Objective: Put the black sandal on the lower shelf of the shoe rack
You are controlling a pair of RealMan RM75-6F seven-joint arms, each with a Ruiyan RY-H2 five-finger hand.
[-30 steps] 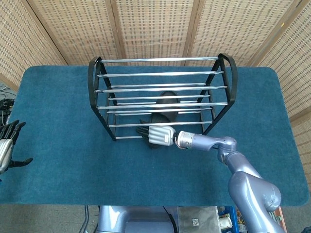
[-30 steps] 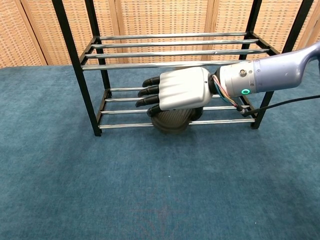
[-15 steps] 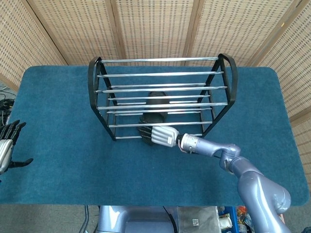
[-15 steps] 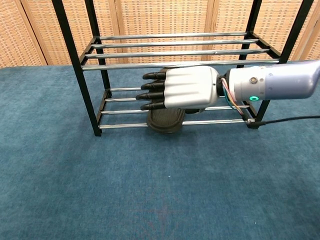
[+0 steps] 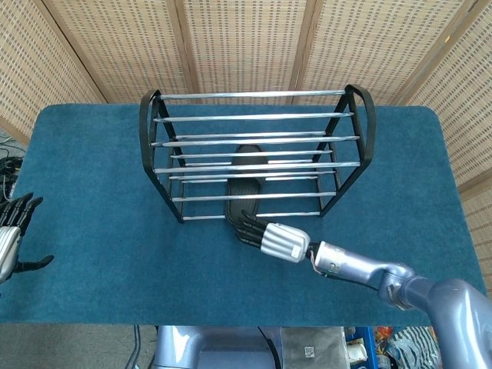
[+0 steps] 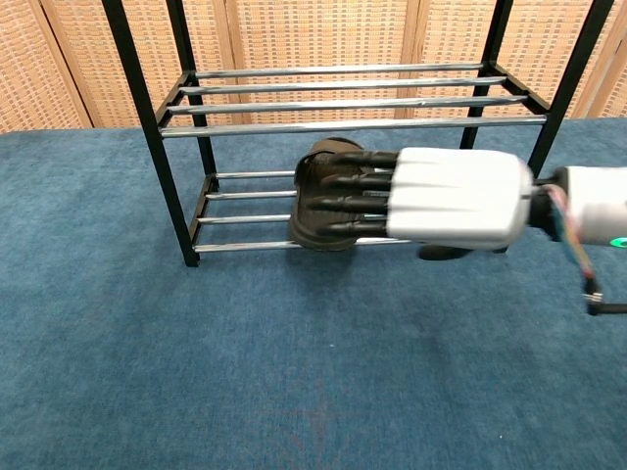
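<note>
Where the head view looks down, the black sandal (image 5: 244, 178) is seen lying on the shoe rack's (image 5: 254, 150) lower shelf; the right hand (image 5: 269, 237), at its 5 o'clock, is stretched flat, holding nothing. The left hand (image 5: 9, 240) is spread empty at 9 o'clock. From the chest view, the right hand's fingers (image 6: 358, 204) are seen straight in front of the sandal.

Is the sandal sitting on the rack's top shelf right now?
No, the black sandal lies on the lower shelf bars, beneath the empty upper bars of the shoe rack.
</note>
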